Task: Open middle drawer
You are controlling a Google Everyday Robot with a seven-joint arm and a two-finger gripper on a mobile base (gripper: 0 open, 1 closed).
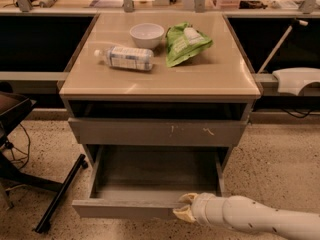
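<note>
The middle drawer (125, 209) is pulled well out of the grey cabinet, low in the camera view. Its flat grey front faces me and its grey inside (155, 174) holds nothing I can see. My gripper (185, 211), pale yellow at the tip of a white arm (250, 218), comes in from the lower right. It sits at the top edge of the drawer's front, right of the middle. Above the open drawer is a shut grey front with white scratches (170, 132).
On the beige cabinet top (225, 81) lie a plastic bottle (125, 58), a white bowl (146, 35) and a green bag (185, 44). A black chair base (55, 196) stands on the speckled floor at the left. A counter with clutter runs along the back.
</note>
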